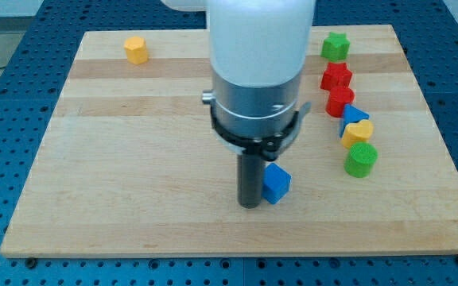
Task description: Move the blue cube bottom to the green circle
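Observation:
The blue cube (pixel 277 183) lies on the wooden board (pixel 133 159) below the middle. My tip (pixel 250 205) rests against the cube's left side. The green circle (pixel 361 160), a short green cylinder, stands to the cube's right and a little higher in the view, well apart from it. The arm's white and grey body (pixel 257 71) hides the board's middle top.
A column of blocks runs down the view's right: a green star (pixel 335 46), a red star (pixel 335 77), a red circle (pixel 340 100), a small blue block (pixel 354 114) and a yellow heart (pixel 357 132). A yellow hexagon (pixel 136 49) sits at the top left.

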Available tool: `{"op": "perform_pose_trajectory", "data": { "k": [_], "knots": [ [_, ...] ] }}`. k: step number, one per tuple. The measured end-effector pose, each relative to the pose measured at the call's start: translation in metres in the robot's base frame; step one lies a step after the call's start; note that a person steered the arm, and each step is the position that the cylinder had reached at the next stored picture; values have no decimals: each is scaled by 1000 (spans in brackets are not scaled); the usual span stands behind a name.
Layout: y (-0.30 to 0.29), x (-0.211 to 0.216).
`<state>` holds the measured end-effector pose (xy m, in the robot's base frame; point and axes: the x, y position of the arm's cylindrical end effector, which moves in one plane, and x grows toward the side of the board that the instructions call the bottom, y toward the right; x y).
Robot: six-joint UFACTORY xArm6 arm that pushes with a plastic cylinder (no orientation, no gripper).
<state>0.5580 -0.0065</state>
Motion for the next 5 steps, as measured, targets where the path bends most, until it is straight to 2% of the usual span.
{"op": "perform_pose_trajectory", "data": {
  "k": [1, 3, 5],
  "knots": [
    [-25, -20],
    [80, -2],
    [126, 2]
  ]
}}
